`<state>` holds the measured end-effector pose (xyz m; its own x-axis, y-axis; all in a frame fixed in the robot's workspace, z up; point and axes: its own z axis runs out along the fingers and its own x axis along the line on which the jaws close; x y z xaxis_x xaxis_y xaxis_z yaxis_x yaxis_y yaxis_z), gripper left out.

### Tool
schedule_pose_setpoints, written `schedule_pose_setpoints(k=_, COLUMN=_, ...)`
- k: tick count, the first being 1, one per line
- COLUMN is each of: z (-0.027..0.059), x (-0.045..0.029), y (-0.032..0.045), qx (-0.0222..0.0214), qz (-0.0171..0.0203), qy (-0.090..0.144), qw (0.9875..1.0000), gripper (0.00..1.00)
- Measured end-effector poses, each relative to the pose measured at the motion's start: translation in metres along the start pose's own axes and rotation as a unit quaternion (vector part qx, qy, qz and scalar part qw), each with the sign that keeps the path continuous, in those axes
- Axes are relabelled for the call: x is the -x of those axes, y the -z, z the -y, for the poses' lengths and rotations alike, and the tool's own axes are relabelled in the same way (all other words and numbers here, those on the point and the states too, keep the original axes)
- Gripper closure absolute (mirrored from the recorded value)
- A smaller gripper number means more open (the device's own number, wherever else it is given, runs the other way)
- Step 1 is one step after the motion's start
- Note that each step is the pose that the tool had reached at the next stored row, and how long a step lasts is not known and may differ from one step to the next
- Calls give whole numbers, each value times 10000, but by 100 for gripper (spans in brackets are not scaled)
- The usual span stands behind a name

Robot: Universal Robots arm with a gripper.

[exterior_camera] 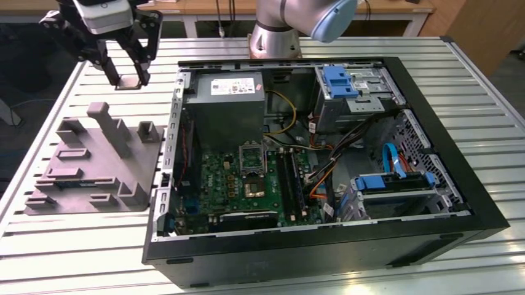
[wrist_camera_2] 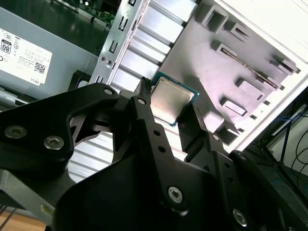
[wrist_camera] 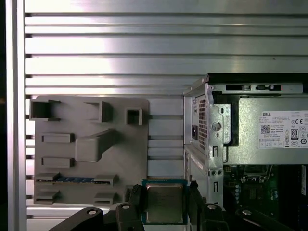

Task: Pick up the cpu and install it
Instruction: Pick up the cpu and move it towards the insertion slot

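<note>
Aloft, the black gripper [wrist_camera_2: 169,109] pinches the thin, square, silvery-topped cpu [wrist_camera_2: 172,97] over the ribbed metal table [wrist_camera: 144,48].

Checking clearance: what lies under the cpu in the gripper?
In the first wrist view, the slatted table and grey tray show around the cpu held by the gripper; the spot directly beneath is covered.

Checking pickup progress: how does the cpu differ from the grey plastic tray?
The cpu is small, flat and silvery; the tray is large, matte grey, with upright posts. The cpu is gripped by the end effector above the table; the tray lies on it. Both are outside the computer case.
</note>
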<state>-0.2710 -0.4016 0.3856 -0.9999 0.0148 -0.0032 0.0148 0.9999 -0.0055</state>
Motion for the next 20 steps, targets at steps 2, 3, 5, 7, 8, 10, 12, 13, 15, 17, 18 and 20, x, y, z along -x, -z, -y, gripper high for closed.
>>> schedule_pose_setpoints(k=2, z=0, x=10, y=0, qx=0, qz=0, qy=0, qw=10000, gripper=53)
schedule_pose_setpoints(k=3, z=0, x=16, y=0, qx=0, qz=0, qy=0, qw=10000, gripper=53)
schedule_pose_setpoints(k=5, z=-1, x=30, y=0, qx=0, qz=0, qy=0, qw=10000, gripper=53)
schedule_pose_setpoints(k=7, z=-1, x=42, y=0, qx=0, qz=0, qy=0, qw=10000, gripper=53)
schedule_pose_setpoints(k=8, z=-1, x=48, y=0, qx=0, qz=0, qy=0, qw=10000, gripper=53)
schedule_pose_setpoints(k=10, z=-1, x=59, y=0, qx=0, qz=0, qy=0, qw=10000, gripper=53)
schedule_pose_setpoints(k=12, z=-1, x=69, y=-1, qx=0, qz=0, qy=0, qw=10000, gripper=53)
schedule_pose_setpoints(k=13, z=-1, x=75, y=0, qx=0, qz=0, qy=0, qw=10000, gripper=53)
schedule_pose_setpoints(k=15, z=-2, x=89, y=0, qx=0, qz=0, qy=0, qw=10000, gripper=53)
schedule_pose_setpoints(k=17, z=-2, x=101, y=0, qx=0, qz=0, qy=0, qw=10000, gripper=53)
schedule_pose_setpoints(k=18, z=-2, x=108, y=-1, qx=0, qz=0, qy=0, qw=10000, gripper=53)
schedule_pose_setpoints(k=20, z=-2, x=121, y=0, qx=0, qz=0, qy=0, qw=10000, gripper=53)
